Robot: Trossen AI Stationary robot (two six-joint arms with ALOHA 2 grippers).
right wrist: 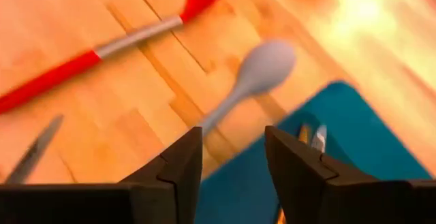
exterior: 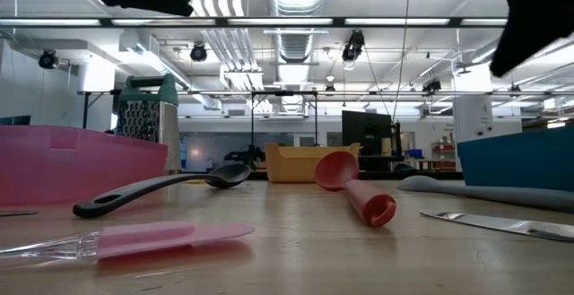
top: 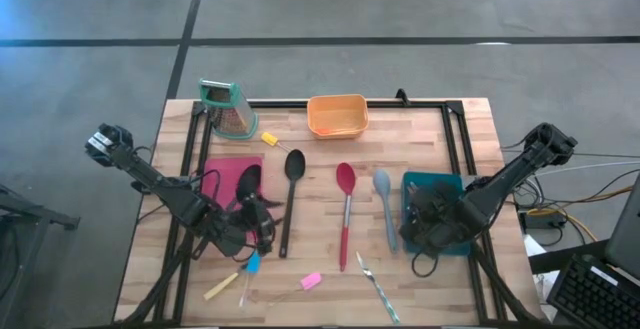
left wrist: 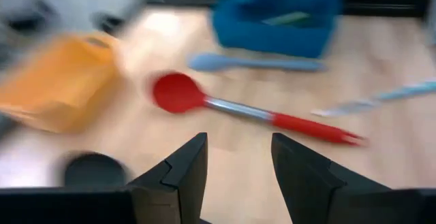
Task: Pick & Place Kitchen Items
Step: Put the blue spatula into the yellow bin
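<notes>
Two grippers are working over a crowded table, and each is risking a knock. Starting at the left, the left gripper (top: 255, 224) is hovering with its fingers (left wrist: 185, 164) parted and nothing between them. A pink tray (top: 222, 177) is sitting just behind it, and the black spoon (top: 290, 194) is lying just beside it toward the table's middle. The blue-tipped tool (top: 251, 264) and the yellow tool (top: 221, 287) are lying near it on its front side, so a low sweep could be scattering them. Farther on, the red spoon (top: 345, 209) and the pale-blue spoon (top: 384, 201) are lying side by side between the arms, close enough that a grab at one is likely nudging the other. The right gripper (top: 418, 227) is hanging over the teal bin (top: 432, 182) with its fingers (right wrist: 178, 166) apart and empty. Some cutlery seems to be lying in the bin beneath it, and a careless rise could be catching the bin's wall and dragging it.
</notes>
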